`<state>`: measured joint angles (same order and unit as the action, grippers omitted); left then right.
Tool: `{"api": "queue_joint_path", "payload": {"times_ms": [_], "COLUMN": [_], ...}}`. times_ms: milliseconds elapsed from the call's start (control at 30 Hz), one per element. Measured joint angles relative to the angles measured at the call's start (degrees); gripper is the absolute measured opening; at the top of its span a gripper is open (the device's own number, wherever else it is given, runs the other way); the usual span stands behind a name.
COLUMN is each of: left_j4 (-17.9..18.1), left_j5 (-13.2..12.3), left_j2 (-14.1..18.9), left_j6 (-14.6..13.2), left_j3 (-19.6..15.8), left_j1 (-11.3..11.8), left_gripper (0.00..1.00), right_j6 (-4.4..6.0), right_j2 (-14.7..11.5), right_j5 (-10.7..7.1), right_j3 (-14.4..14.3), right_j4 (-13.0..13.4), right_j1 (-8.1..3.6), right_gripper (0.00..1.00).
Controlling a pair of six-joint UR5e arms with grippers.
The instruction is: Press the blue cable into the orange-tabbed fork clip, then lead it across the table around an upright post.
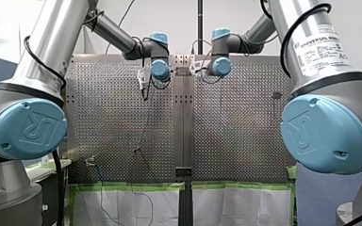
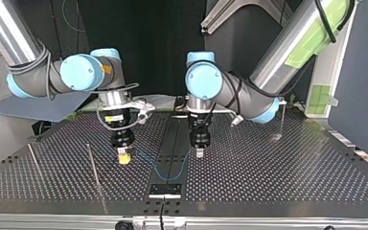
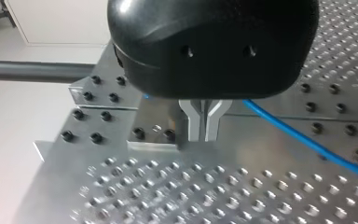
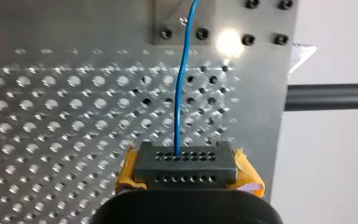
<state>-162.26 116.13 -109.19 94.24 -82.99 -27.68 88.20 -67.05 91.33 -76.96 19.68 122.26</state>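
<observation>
Perf. table (image 1: 245,141) w/ green tape (image 1: 122,186) below its near edge.

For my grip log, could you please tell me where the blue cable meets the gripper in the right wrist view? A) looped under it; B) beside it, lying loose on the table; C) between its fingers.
C: the blue cable runs straight into my right gripper, between its fingers.

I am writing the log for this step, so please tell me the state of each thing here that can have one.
right gripper: shut on the blue cable.
left gripper: fingers shut; whether they pinch the cable is hidden.
blue cable: slack, sagging between the two grippers.
upright post near the right gripper: standing, no cable around it.
</observation>
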Motion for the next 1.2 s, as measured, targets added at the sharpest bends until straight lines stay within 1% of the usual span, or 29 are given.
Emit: {"api": "queue_joint_path", "payload": {"times_ms": [133, 400, 600, 833, 1033, 1200], "left_j4": [-1.4, -3.4, -3.8, -3.9, -3.9, -5.0], "left_j5": [0.1, -0.6, -1.6, -2.9, -4.0, -4.3], "left_j2": [0.0, 0.0, -0.1, -0.2, -0.3, -2.1], "left_j6": [-0.2, -0.3, -0.2, 0.4, 1.4, 1.9], "left_j3": [1.8, 4.3, 5.0, 6.2, 7.0, 8.5], "left_j1": [-0.5, -1.3, -1.5, -1.5, -1.3, -1.4], "left_gripper": [0.0, 0.0, 0.0, 0.0, 0.0, 0.0], "right_j6": [0.12, 0.81, 1.23, 1.42, 1.45, 1.46], "right_j2": [-1.1, -2.6, -3.4, -4.2, -4.5, -4.5], "right_j5": [0.0, 0.06, 0.05, 0.22, 0.4, 0.42], "right_j3": [0.1, 0.1, 0.1, 0.1, 0.1, 0.0], "right_j4": [-0.2, -0.6, -1.1, -1.9, -2.5, -2.6], "right_j1": [-0.39, -1.36, -2.26, -3.84, -5.43, -6.74], "right_gripper": [0.0, 0.0, 0.0, 0.0, 0.0, 0.0]}}
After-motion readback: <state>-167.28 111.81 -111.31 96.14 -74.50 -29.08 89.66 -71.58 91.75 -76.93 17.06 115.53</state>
